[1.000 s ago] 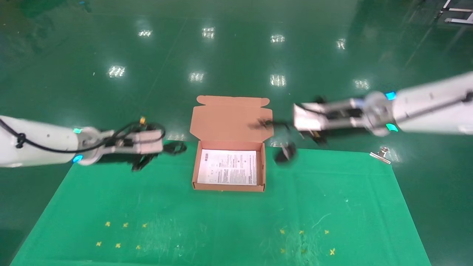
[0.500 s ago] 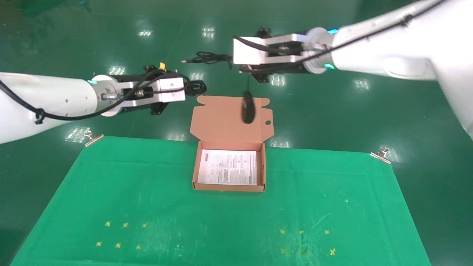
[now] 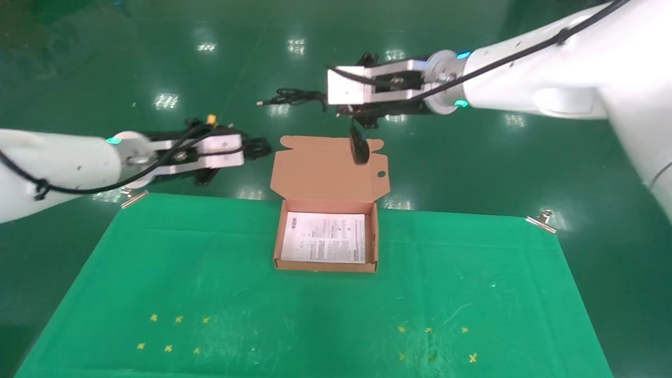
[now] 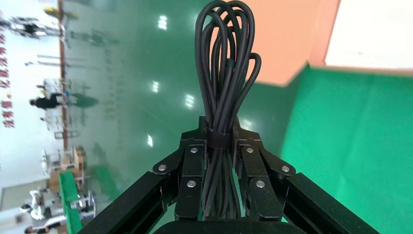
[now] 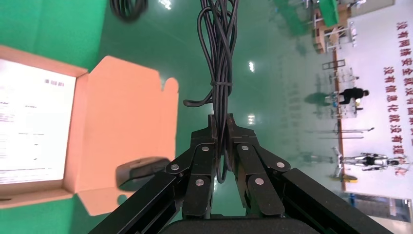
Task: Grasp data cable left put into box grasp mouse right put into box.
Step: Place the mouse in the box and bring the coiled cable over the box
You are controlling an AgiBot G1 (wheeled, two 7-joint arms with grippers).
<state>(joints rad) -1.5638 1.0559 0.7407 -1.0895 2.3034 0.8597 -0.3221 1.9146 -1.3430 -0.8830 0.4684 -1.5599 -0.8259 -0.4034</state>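
While my left gripper (image 3: 251,149) sinks, clamping the data cable (image 4: 225,87), my right gripper (image 3: 336,107) pinches the cord (image 5: 219,58), the mouse (image 3: 359,146) dangling beyond the counter's far edge.

So in the last half second my left gripper (image 3: 251,148), clamped on the looped black data cable (image 3: 258,147), dropped lower beside the salmon-orange cardboard box (image 3: 329,169)'s flap, while my right gripper (image 3: 336,107) edged left and the small black mouse (image 3: 359,146) dangling on its cord swung right.
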